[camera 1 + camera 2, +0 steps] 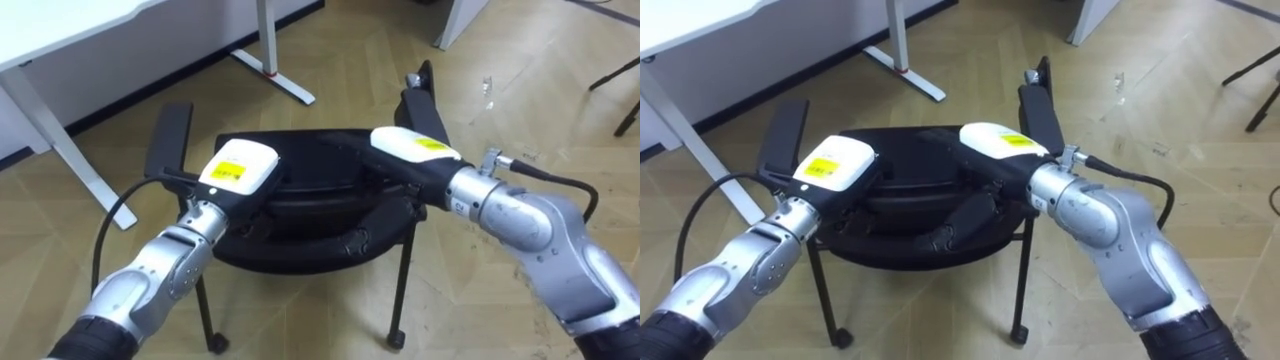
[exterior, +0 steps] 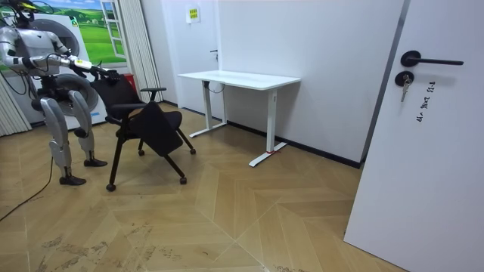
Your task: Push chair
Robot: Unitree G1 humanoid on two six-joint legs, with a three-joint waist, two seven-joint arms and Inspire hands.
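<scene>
- Right hand [image 1: 992, 142] rests on top of the chair [image 1: 910, 215] at its backrest. Its dark fingers [image 1: 975, 212] bend down over the rim, but they are open, so it is not holding on yet.
- Left hand [image 1: 832, 165] sits on the same rim toward the other corner. Whether it clasps or only presses cannot be told.
- The two armrests [image 1: 785, 140] stick out ahead on either side of the hands.
- To push well, both arms should press evenly and low along the rim, so the chair rolls straight and does not swivel or tip forward.
- The eye views give the contact at the rim and a white desk [image 1: 710, 30] ahead to the left.
- The room view adds the robot standing upright behind the chair on the wooden floor [image 2: 227, 219]. It also shows the chair's wheels [image 2: 110, 187] and open floor ahead of the chair.
</scene>
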